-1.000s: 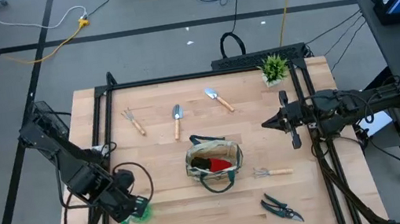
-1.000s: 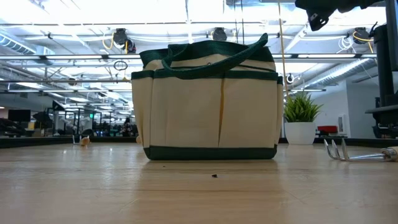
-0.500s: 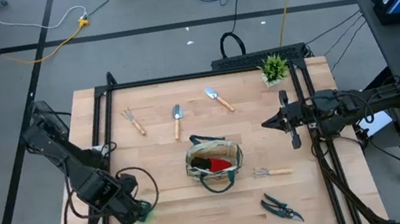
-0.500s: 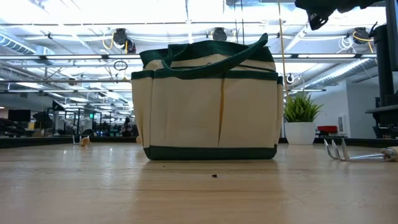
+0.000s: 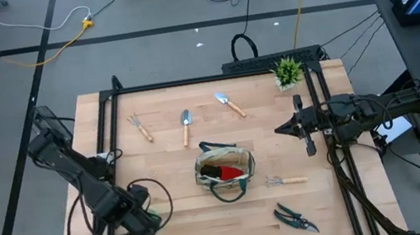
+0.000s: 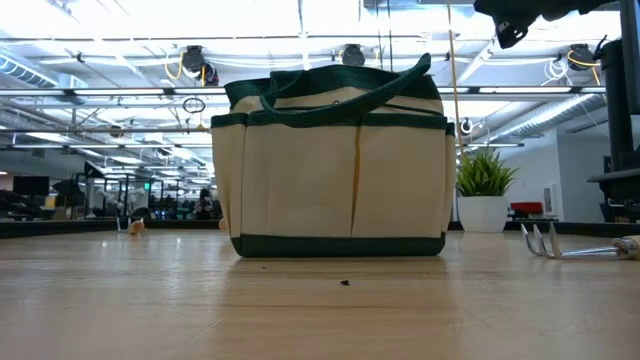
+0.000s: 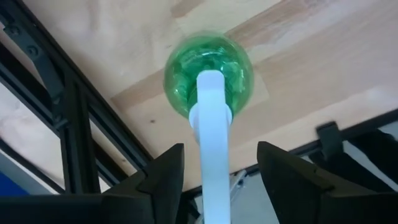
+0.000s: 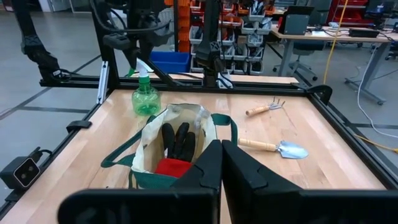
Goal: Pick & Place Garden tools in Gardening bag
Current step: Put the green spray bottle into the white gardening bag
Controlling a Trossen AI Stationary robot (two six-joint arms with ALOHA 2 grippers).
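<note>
Left wrist view: left gripper (image 7: 217, 171) wide, fingers either side of spray bottle (image 7: 209, 84) neck. Light, slick plastic; you grip neck.

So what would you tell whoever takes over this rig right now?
Left gripper: open, at the table's front-left corner, fingers on either side of the white top of the green-and-white spray bottle, not gripping it. The bottle stands upright on the table.
Right gripper: shut, idle above the table's right side.
Done: the red-and-black item is in the gardening bag, mid-table.
Left: the spray bottle, plus, lying on the table, the hand fork, two trowels, the small rake and the pruning shears.
</note>
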